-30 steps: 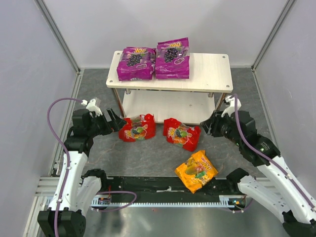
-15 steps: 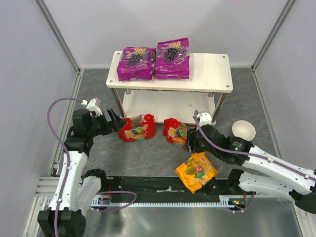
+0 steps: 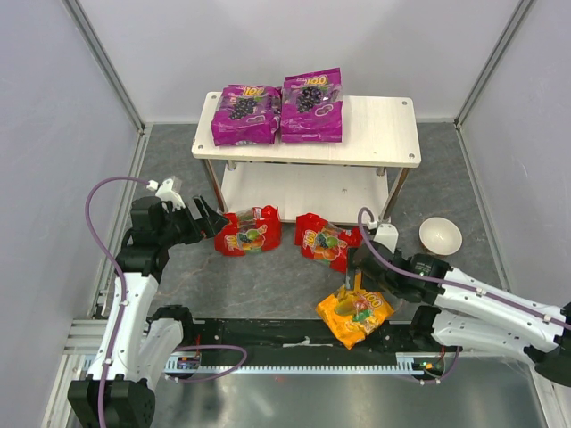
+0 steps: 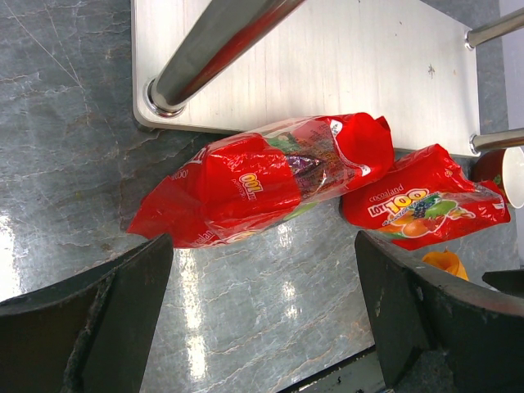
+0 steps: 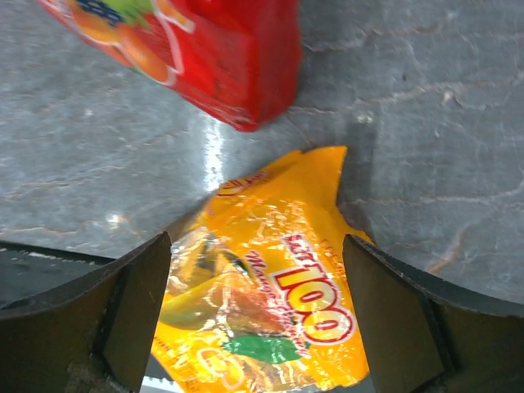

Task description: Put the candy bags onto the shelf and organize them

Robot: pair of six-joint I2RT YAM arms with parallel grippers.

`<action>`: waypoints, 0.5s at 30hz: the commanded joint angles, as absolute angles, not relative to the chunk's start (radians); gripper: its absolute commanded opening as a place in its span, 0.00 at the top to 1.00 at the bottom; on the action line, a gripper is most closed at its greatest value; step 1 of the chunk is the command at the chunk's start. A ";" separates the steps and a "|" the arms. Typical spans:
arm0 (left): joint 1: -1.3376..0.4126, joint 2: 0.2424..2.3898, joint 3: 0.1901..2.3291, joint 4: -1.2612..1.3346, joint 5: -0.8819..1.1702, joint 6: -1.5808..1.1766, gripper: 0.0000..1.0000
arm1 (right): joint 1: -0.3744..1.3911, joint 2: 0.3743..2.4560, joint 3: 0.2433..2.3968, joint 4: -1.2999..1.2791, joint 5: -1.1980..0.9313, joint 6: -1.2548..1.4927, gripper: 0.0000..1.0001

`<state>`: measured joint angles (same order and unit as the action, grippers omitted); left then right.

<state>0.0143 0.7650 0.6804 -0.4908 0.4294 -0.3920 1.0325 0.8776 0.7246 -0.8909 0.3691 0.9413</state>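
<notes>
Left gripper [image 3: 208, 217] sits at the left of the top view with its dark fingers [image 4: 115, 311] spread wide and nothing between them, aimed at a glossy red plastic candy bag [image 3: 248, 232] with a fruit picture. That bag lies on the grey marbled floor [image 3: 268, 281], against the front edge of the lower board of the two-tier pale wood-grain shelf with metal corner posts [image 3: 379, 134]. On the left half of the shelf's top board, in the upper middle of the frame, two glossy purple candy bags [image 3: 245, 114] [image 3: 311, 105] lie flat side by side, touching. Just right of the first red bag, a second red candy bag [image 3: 327, 241] rests on the floor in front of the shelf. Below it, at lower centre, lies the orange-yellow candy bag [image 3: 355, 312], near the black front rail [image 3: 268, 343]. The right gripper [image 3: 355, 267] hangs over this bag's upper corner, its fingers [image 5: 409, 319] held far apart on either side of it and gripping nothing. Farther right, a small white bowl [image 3: 441, 235] stands on the floor beside the shelf's right front post.
</notes>
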 commanded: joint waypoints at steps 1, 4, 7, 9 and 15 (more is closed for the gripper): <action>0.012 0.755 0.681 -0.456 0.454 -0.394 0.01 | 1.037 0.809 0.632 -0.875 0.428 1.064 0.06; 0.012 0.758 0.680 -0.456 0.456 -0.396 0.01 | 1.037 0.755 0.574 -0.842 0.431 1.097 0.06; 0.011 0.762 0.681 -0.454 0.459 -0.394 0.01 | 1.037 0.721 0.529 -0.833 0.443 1.118 0.06; 0.012 0.761 0.680 -0.454 0.459 -0.394 0.02 | 1.037 0.718 0.502 -0.818 0.434 1.120 0.05; 0.012 0.759 0.681 -0.454 0.456 -0.396 0.01 | 1.037 0.807 0.460 -0.714 0.376 1.082 0.06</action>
